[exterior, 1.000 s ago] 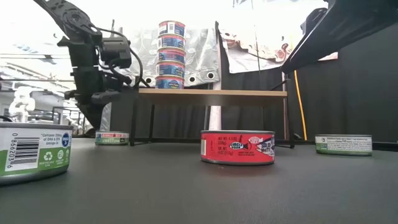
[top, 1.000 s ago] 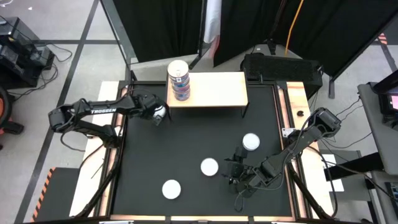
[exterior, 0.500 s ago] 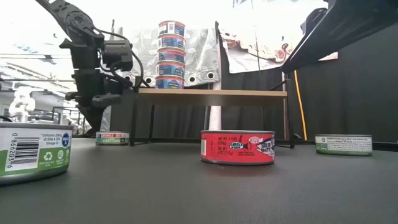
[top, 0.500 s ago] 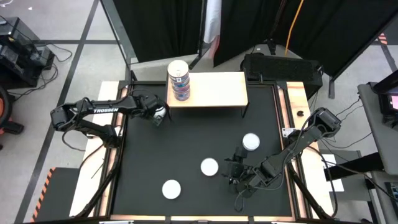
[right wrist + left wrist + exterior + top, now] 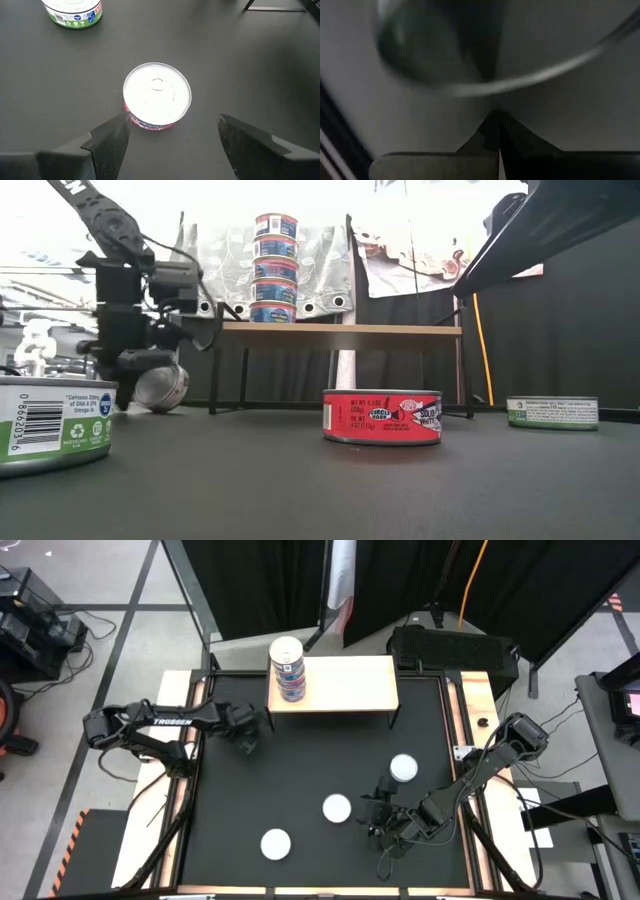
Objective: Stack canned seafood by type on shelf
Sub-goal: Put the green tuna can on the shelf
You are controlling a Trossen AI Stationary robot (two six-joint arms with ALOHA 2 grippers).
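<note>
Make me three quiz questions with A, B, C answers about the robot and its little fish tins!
1. Where is the stack of tins?
A. on the shelf
B. under it
C. on the floor

2. What colour is the label of the tin in front of the right gripper?
A. blue
B. red
C. yellow

3. How is the right gripper?
A. open
B. shut
C. holding a tin

Answers: 1 A, the stack stands on the wood top. 2 B, red shows under its white lid. 3 A, its fingers stand wide apart with nothing between.
</note>
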